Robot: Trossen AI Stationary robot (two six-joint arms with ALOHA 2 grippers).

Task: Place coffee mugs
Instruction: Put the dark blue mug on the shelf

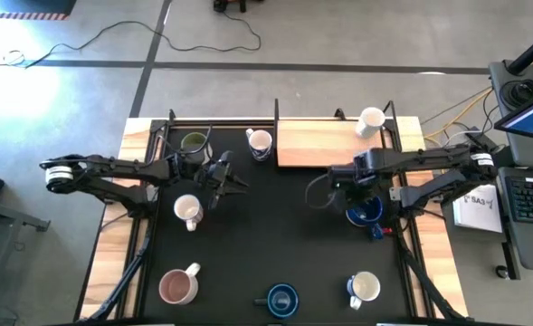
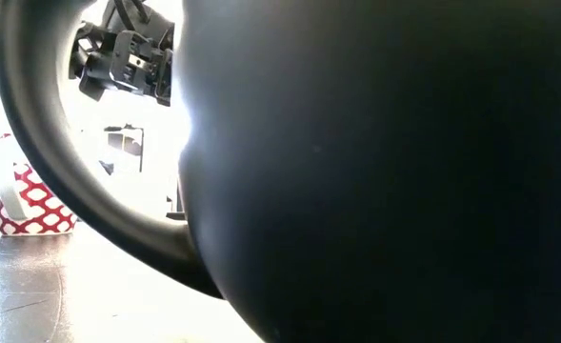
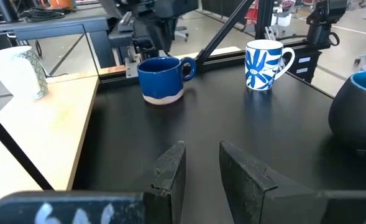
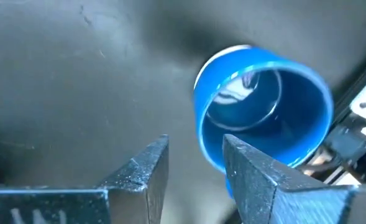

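Note:
Eight mugs stand upright on the table. A blue mug (image 1: 366,215) stands at the mat's right side and also shows in the right wrist view (image 4: 263,112). My right gripper (image 1: 352,194) hovers open just above and beside it (image 4: 195,165). One finger overlaps the mug's outer wall in that view; whether it touches, I cannot tell. My left gripper (image 1: 233,185) is open and empty (image 3: 201,165) over the mat's left half. It is beside a white mug (image 1: 187,211) and points toward the blue mug (image 3: 163,78).
Other mugs: green inside (image 1: 194,142), white patterned (image 1: 260,141), white on the wooden board (image 1: 371,120), pink (image 1: 177,287), dark blue (image 1: 282,300), white and blue (image 1: 364,288). The dark blue mug (image 2: 385,171) fills the low view. Bare mat lies in the middle.

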